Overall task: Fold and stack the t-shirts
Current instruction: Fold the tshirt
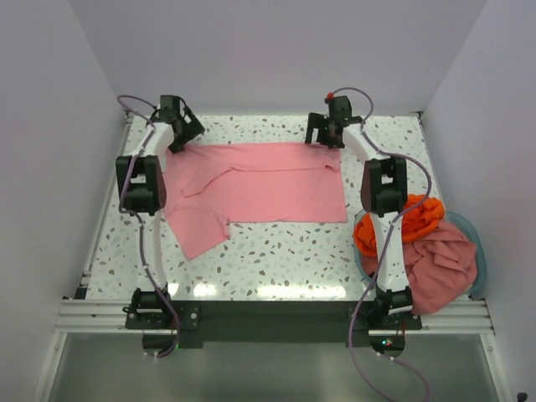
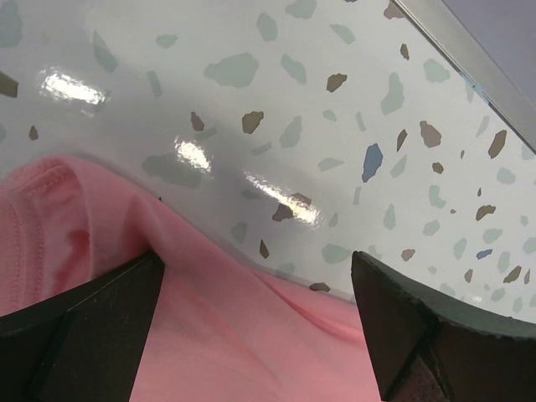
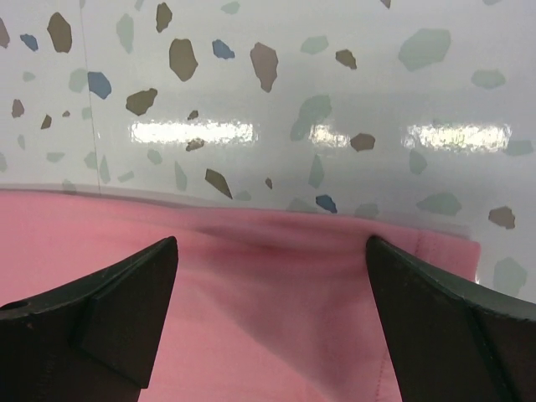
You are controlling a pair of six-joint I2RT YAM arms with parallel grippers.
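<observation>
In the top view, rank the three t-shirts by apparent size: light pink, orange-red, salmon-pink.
1. light pink t-shirt, spread flat on the table.
2. salmon-pink t-shirt, crumpled in the basket.
3. orange-red t-shirt, crumpled, partly hidden by the right arm, so only its visible part counts.

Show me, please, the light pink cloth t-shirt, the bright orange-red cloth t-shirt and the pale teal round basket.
light pink cloth t-shirt (image 1: 268,180), top external view, middle of body
bright orange-red cloth t-shirt (image 1: 419,213), top external view, bunched folds
pale teal round basket (image 1: 478,247), top external view, right rim
</observation>
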